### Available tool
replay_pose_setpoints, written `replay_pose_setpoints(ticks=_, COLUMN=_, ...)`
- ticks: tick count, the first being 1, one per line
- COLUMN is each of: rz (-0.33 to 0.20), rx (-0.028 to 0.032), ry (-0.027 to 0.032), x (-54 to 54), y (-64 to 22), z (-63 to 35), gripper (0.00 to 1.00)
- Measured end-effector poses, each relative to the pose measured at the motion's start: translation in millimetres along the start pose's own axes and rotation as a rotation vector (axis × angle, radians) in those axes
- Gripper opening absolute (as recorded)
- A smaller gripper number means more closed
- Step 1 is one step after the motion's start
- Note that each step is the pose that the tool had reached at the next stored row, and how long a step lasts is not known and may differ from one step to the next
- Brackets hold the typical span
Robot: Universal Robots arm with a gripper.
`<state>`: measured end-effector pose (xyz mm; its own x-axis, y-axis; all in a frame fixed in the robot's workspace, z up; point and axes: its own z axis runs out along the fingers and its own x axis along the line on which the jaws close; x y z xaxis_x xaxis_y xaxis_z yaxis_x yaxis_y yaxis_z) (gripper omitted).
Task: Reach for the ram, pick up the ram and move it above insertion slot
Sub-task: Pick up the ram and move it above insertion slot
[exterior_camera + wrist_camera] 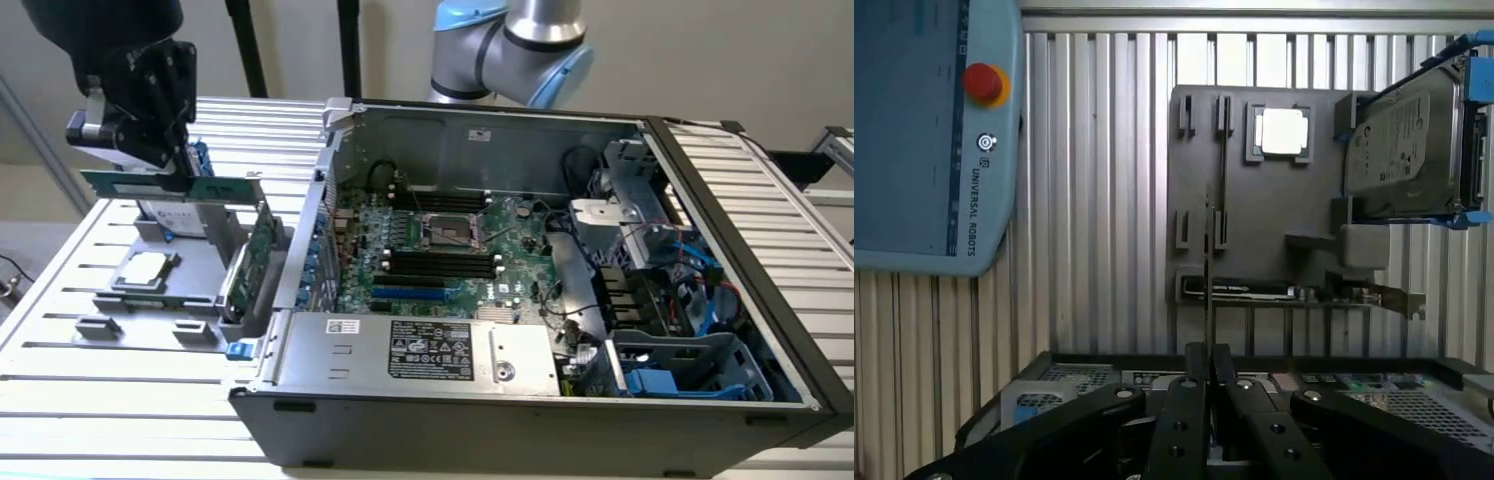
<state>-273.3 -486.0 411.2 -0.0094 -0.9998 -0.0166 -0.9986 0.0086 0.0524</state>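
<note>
Jaws clenched on the ram [167,186], the gripper [1207,365] holds it edge-on above the grey parts tray [1254,270], well apart from the insertion slot [434,257]. I judge the thin stick could twist in that narrow grip. Four black slots; one processor chip [1284,131], one hard drive [1409,140].

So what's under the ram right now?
The ram hangs clamped in the gripper above the grey parts holder, where the processor lies. The holder beneath the gripper is visible.
</note>
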Motion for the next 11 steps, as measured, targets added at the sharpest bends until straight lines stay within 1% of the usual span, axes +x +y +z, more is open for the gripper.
replay_pose_setpoints(ticks=2, rz=0.0, rx=-0.0001, ry=-0.0054, x=-0.1, y=-9.2, z=-0.7, gripper=0.13)
replay_pose_setpoints(ticks=11, rz=-0.002, rx=-0.0003, ry=-0.0374, x=-0.5, y=-50.2, z=-2.9, gripper=0.13)
